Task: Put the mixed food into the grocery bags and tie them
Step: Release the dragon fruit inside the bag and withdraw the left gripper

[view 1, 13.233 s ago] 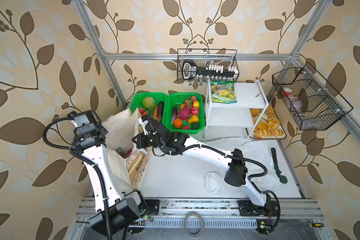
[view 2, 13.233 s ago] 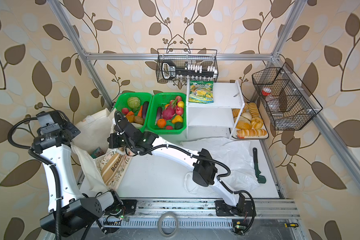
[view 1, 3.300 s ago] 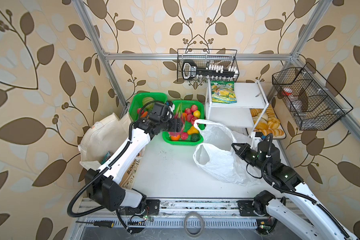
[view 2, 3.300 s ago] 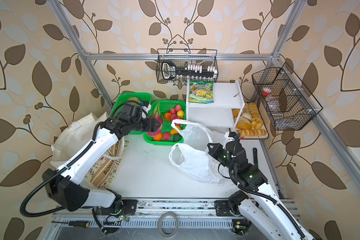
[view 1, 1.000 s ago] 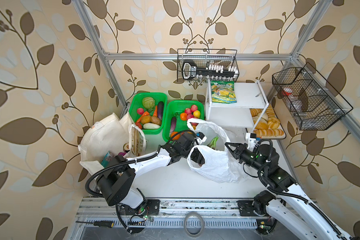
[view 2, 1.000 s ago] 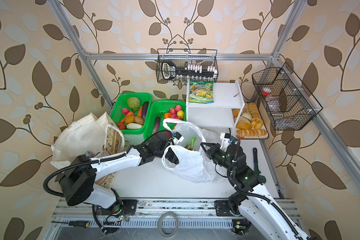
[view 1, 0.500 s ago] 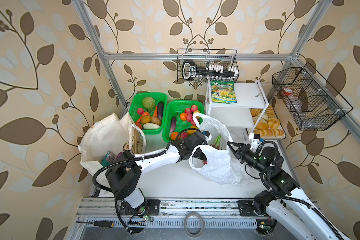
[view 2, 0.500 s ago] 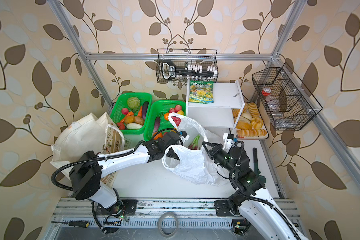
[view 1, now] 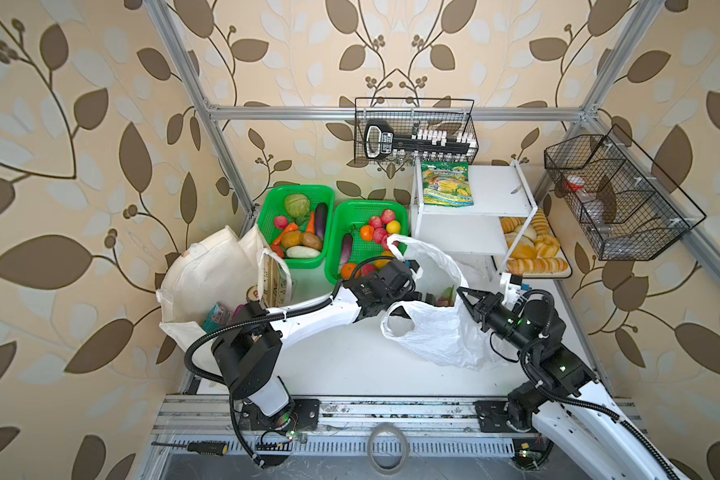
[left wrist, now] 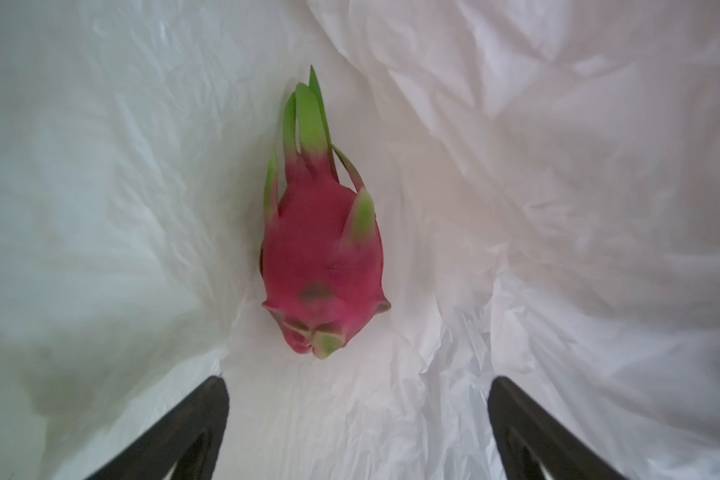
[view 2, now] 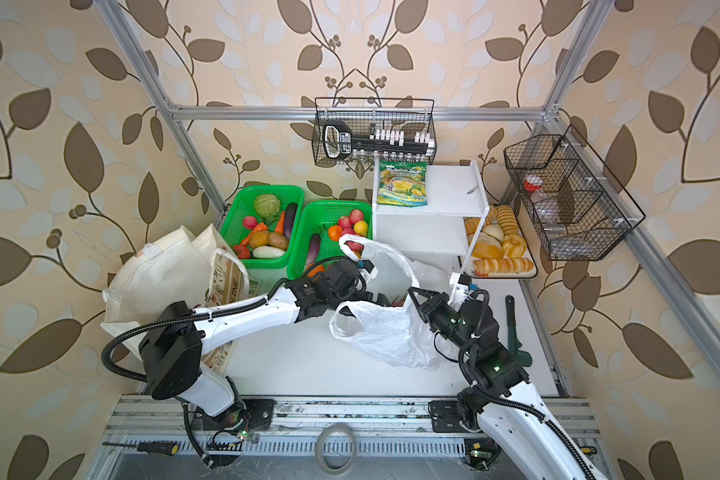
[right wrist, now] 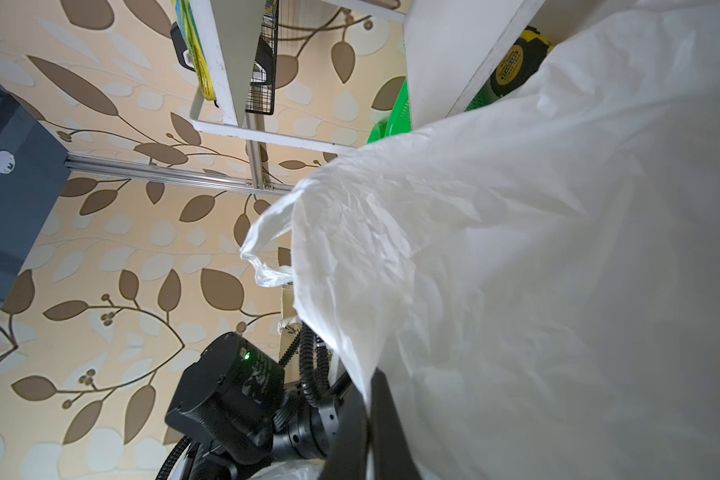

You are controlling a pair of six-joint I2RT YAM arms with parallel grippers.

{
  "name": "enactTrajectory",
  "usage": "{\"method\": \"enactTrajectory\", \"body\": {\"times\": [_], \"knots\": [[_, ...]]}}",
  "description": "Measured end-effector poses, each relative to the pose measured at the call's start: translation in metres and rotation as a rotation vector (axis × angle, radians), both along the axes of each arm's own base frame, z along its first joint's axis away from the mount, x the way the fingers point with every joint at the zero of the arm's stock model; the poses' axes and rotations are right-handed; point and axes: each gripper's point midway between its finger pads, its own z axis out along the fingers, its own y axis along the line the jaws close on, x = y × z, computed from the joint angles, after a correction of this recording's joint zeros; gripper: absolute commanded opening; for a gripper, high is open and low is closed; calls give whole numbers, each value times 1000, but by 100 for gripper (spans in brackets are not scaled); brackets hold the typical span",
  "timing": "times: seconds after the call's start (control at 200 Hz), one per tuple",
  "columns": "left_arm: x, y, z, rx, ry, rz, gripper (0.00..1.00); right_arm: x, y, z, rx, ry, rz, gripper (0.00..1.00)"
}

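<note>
Dragon fruit [left wrist: 321, 257] lies in plastic bag [view 1: 441, 332]; left gripper [left wrist: 358, 386] spread, right gripper [view 1: 460, 291] pinching it.

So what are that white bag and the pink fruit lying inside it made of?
The white bag looks like thin, translucent plastic film: it crinkles finely and lets light through. The pink fruit seems a moulded toy, probably plastic or foam, with a smooth matte skin.
</note>
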Motion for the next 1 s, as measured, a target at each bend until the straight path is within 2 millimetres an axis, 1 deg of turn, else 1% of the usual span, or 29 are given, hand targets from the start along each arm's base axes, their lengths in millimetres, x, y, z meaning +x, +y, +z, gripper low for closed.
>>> {"method": "enactTrajectory", "body": {"times": [0.09, 0.19, 0.305, 0.405, 0.47, 0.53, 0.575, 0.72, 0.805, 0.865, 0.935, 1.0], "knots": [[-1, 2, 17, -29, -31, -2, 99, 1, -6, -2, -7, 8, -28, 0], [-4, 10, 44, -65, -92, -1, 99, 1, -15, -14, -45, 42, -64, 0], [-7, 29, 80, -104, -197, 32, 99, 0, -26, -31, -88, 82, -105, 0], [-9, 51, 98, -115, -276, 95, 98, -2, -34, -43, -113, 109, -129, 0], [-8, 67, 103, -103, -315, 150, 99, -3, -37, -46, -125, 122, -140, 0], [-5, 80, 102, -81, -339, 194, 99, -3, -39, -48, -132, 128, -143, 0], [-1, 90, 100, -58, -345, 225, 98, -3, -40, -49, -137, 131, -145, 0], [19, 114, 92, -10, -336, 292, 98, -4, -40, -51, -147, 133, -143, 0], [25, 122, 90, 12, -345, 295, 98, -4, -40, -52, -156, 134, -141, 0], [23, 123, 89, 28, -348, 278, 97, -5, -41, -53, -164, 137, -139, 0], [23, 125, 93, 38, -359, 271, 95, -5, -42, -53, -175, 138, -142, 0], [29, 129, 97, 46, -362, 288, 95, -6, -44, -51, -187, 136, -152, 0]]}}
